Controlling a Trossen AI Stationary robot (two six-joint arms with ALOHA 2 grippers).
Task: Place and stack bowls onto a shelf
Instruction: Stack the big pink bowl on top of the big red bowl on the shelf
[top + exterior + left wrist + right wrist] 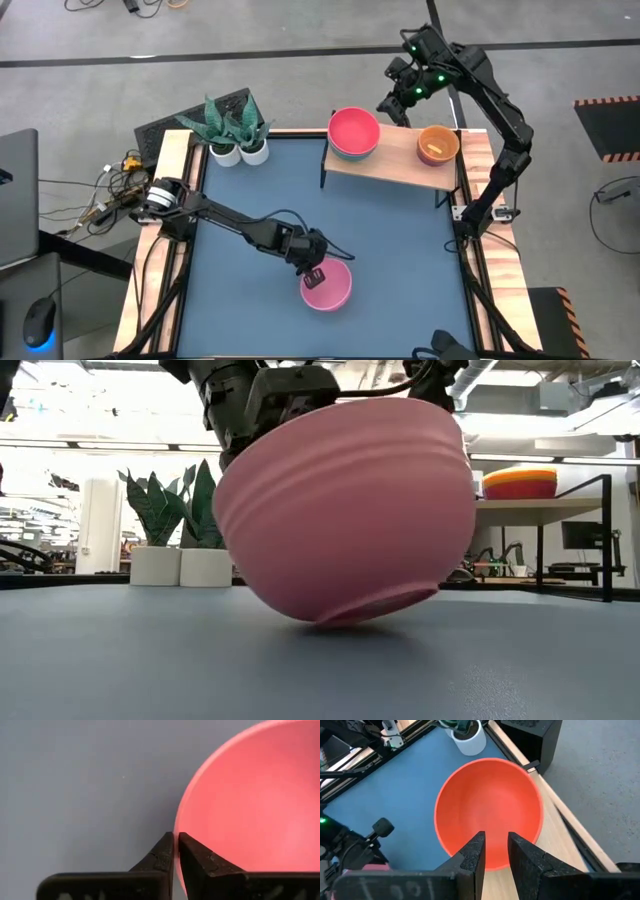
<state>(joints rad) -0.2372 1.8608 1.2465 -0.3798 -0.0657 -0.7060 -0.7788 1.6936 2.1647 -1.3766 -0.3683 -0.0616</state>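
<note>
A pink bowl (328, 287) sits near the table's near edge and fills the low view (345, 510), tipped to one side. My left gripper (316, 274) is shut on its rim. The light wood shelf (395, 165) stands at the far right. On it, a red bowl (353, 130) is nested in a blue one, with an orange bowl (438, 145) beside them. My right gripper (392, 103) hangs open above the shelf, between those bowls. In its wrist view the fingers (495, 847) stand over the red bowl (487, 805) without touching it. My left gripper pinches the pink bowl's rim (177, 822) on the side toward the table's left. One finger (197, 857) is inside the bowl and one (160, 857) outside, coming from above. The bowl hangs tilted, its base (375, 605) low over the table; whether it touches there, I cannot tell.
Two white plant pots (240, 150) stand at the table's far left corner, left of the shelf. Wooden rails (165, 250) run along the table's sides. The blue mat (400, 240) lies open between the pink bowl and the shelf.
</note>
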